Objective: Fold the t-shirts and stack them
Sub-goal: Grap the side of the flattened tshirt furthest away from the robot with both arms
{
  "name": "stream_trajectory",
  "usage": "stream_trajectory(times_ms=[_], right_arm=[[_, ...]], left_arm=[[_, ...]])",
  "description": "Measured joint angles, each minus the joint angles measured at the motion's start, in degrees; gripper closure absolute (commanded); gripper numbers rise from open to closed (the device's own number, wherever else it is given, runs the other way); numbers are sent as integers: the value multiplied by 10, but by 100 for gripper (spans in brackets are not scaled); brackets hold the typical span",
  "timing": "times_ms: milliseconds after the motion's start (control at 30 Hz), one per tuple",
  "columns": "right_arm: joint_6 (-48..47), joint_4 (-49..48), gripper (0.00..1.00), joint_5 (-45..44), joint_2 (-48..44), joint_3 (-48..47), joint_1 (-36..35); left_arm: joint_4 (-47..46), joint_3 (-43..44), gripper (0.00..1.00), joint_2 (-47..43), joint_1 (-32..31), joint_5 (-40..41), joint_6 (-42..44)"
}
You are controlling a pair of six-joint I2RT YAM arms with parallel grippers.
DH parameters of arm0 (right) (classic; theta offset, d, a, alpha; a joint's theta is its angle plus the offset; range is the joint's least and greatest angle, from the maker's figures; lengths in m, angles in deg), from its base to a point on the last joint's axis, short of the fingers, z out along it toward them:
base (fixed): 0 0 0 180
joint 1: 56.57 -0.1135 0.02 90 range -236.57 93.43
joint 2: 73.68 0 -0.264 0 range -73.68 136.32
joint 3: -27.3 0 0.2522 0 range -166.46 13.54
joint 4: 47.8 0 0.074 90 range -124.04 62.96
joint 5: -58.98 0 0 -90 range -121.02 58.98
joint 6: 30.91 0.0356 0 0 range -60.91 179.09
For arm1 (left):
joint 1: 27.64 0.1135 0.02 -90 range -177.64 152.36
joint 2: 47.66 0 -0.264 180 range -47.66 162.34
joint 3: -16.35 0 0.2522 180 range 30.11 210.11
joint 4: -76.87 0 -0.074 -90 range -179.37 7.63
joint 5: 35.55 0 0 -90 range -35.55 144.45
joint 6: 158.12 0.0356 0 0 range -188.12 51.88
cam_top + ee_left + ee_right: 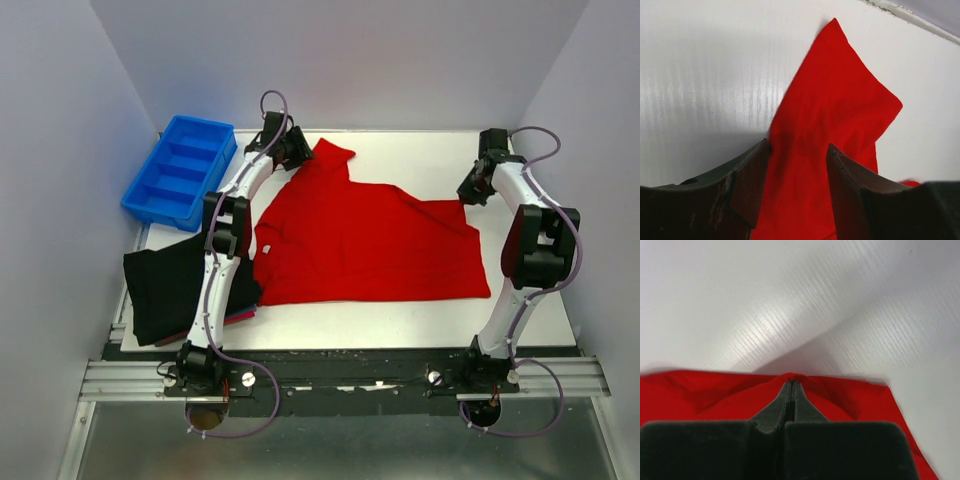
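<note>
A bright red t-shirt [365, 240] lies spread across the middle of the white table. My left gripper [297, 150] is at its far left corner, by the sleeve [840, 100]. Its jaws are open and stand either side of the red cloth [800, 190]. My right gripper [468, 188] is at the shirt's far right corner. Its jaws are shut on a pinch of the red hem [792, 376], and the cloth puckers up around the tips. A folded black t-shirt [165, 285] lies at the left edge on a dark-red one [240, 316], partly hidden by my left arm.
A blue plastic compartment bin [180, 170] stands at the far left corner. The table's far edge [910, 17] runs close behind the sleeve. White walls close in the left, far and right sides. A metal rail [340, 375] carries the arm bases.
</note>
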Motion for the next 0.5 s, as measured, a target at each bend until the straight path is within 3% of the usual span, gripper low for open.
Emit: stream_trajectory(times_ms=[133, 233, 333, 400, 500], right_arm=[[0, 2, 99, 6, -1, -18, 7], [0, 4, 99, 11, -1, -28, 15], [0, 7, 99, 17, 0, -38, 20], [0, 9, 99, 20, 0, -46, 21], [0, 10, 99, 23, 1, -54, 22]], left_arm=[[-7, 15, 49, 13, -1, -10, -9], [-9, 19, 63, 18, -1, -11, -13], [-14, 19, 87, 25, -1, -12, -17], [-19, 20, 97, 28, -1, -12, -22], [-30, 21, 100, 33, 0, -16, -28]])
